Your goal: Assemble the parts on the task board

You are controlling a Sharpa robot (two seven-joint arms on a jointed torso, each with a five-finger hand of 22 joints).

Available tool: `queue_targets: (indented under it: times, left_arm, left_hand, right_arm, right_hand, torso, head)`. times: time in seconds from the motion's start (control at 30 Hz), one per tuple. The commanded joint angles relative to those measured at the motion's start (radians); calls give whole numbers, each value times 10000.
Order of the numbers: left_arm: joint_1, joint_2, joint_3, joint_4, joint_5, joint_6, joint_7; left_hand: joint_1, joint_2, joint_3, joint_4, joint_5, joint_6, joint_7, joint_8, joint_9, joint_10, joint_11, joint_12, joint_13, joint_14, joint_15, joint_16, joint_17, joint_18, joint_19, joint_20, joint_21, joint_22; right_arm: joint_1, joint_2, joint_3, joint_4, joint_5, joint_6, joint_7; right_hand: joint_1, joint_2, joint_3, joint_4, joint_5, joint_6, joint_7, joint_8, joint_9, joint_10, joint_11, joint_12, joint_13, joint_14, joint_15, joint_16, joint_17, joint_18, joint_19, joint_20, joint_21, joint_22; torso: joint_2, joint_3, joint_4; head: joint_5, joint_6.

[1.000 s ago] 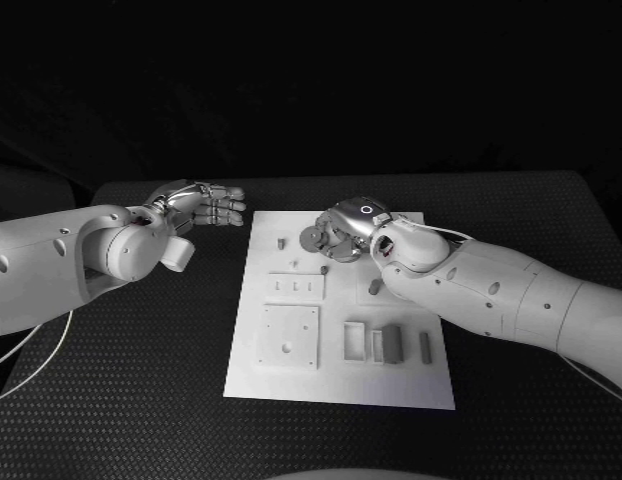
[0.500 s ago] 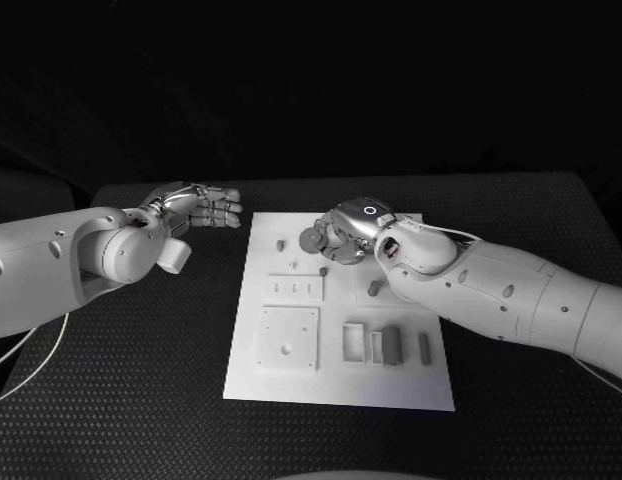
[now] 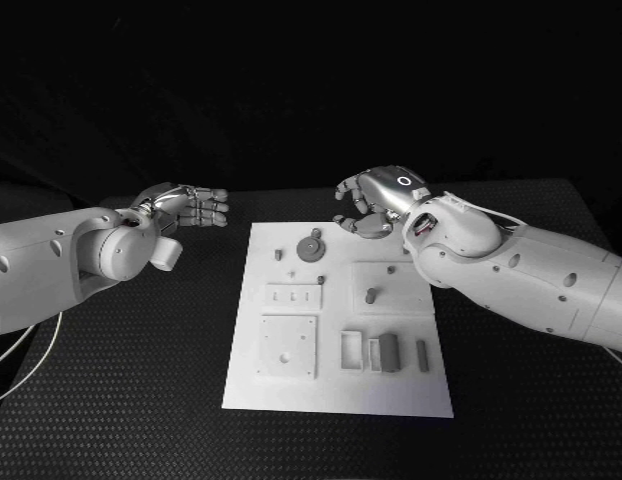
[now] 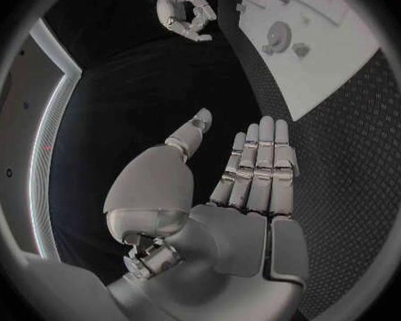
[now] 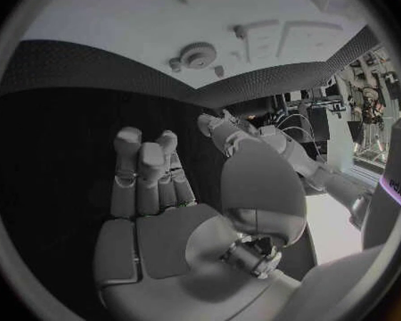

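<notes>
The left hand (image 3: 189, 207) is hovering over the black table (image 3: 138, 330), just left of the far-left corner of the task board (image 3: 333, 385); its fingers (image 4: 258, 164) are lying straight and together w/ the thumb apart, and it is holding nothing. The task board is lying in the middle of the table, w/ the parts spread on it: a round disc part (image 3: 311, 246) near the far edge w/ a small piece (image 3: 280, 254) left of it, a square plate w/ slots (image 3: 294, 296) and a bigger square plate (image 3: 288, 346) on the left half, a small peg (image 3: 372, 295) approx. in the centre, and upright block pieces (image 3: 383, 351) plus a thin bar (image 3: 424, 353) at the near right. The right hand (image 3: 373, 205) is hanging above the far edge of the board, a bit right of the disc, fingers loosely curled but apart, and nothing is in it. My judgement on handling: the parts are looking like small rigid plastic pieces, so light, stiff, not fragile, but prob. smooth and easy to slip or tip when pushed. The disc is lying flat, so a pinch across its rim from above seems best; the peg and blocks are standing up, so taking them by opposite sides, w/ thumb and one finger, should be working. The board itself may slide on the table if pressed sideways.
</notes>
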Motion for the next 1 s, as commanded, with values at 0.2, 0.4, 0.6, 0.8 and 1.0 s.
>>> queue_targets:
  times: [0.2, 0.4, 0.6, 0.8, 1.0]
  left_arm:
    - [-168, 224, 3, -503, 10, 354, 482]
    - [-280, 359, 3, -709, 10, 597, 675]
    - [-383, 407, 2, -687, 7, 640, 704]
    - [-480, 465, 2, -620, -52, 745, 770]
    - [-590, 495, 3, -559, -481, 1052, 925]
  left_hand:
    - [23, 103, 131, -35, 42, 130, 159, 180, 59, 78, -63, 30, 50, 75, 3, -56, 35, -105, -49, -1, -47, -4]
    - [136, 215, 193, -52, 46, 320, -8, 271, 86, 190, -112, 66, 67, 58, 11, -94, 49, -111, -73, 4, -55, 0]
    - [172, 233, 203, -56, 47, 348, -30, 278, 85, 224, -126, 74, 71, 57, 12, -102, 54, -111, -78, 4, -54, 1]
    - [197, 243, 209, -61, 47, 360, -35, 279, 83, 237, -132, 75, 71, 56, 12, -107, 56, -111, -83, 5, -56, 2]
    - [496, 318, 253, -81, 47, 714, -212, 377, 104, 277, -139, 46, 61, 37, 25, -149, 82, -114, -129, 17, -60, 4]
  right_arm:
    - [166, -882, 10, -148, 3198, 143, 1172]
    - [185, -1409, 7, -745, 4725, 446, 2714]
    - [178, -1575, -67, -1676, 5331, 840, 3811]
    - [-2, -1638, -498, -2388, 4869, 970, 4162]
    - [-321, -1344, -695, -2988, 4195, 1030, 4346]
  right_hand:
    - [792, 168, 143, -816, 30, -56, 134, 96, 5, -285, 88, -1405, -1024, -292, 123, -595, -371, 458, -403, 163, -307, 76]
    - [1010, 270, 169, -1411, 40, -138, 261, 164, -18, -119, 244, -3967, -3063, -222, 254, -709, -602, 476, -360, 304, -441, 47]
    - [752, 357, -234, -1497, 37, -404, 205, 190, -79, 214, 257, -5331, -4082, -307, 274, -700, -711, 476, -420, 349, -587, 61]
    - [938, 351, -273, -1704, 45, -487, 152, 287, -107, 418, 336, -6052, -4581, -419, 342, -660, -766, 476, -483, 407, -656, 114]
    - [1178, 343, -231, -1841, 43, -485, 266, 353, -117, 786, 305, -6096, -4638, -483, 315, -653, -803, 476, -511, 437, -686, 138]
  torso:
    - [-373, 163, -286]
    - [-605, 243, -451]
    - [-738, 347, -559]
    - [-805, 496, -651]
    - [-801, 554, -667]
  head:
    - [66, 101]
    - [93, 165]
    - [99, 234]
    - [40, 245]
    - [-33, 327]
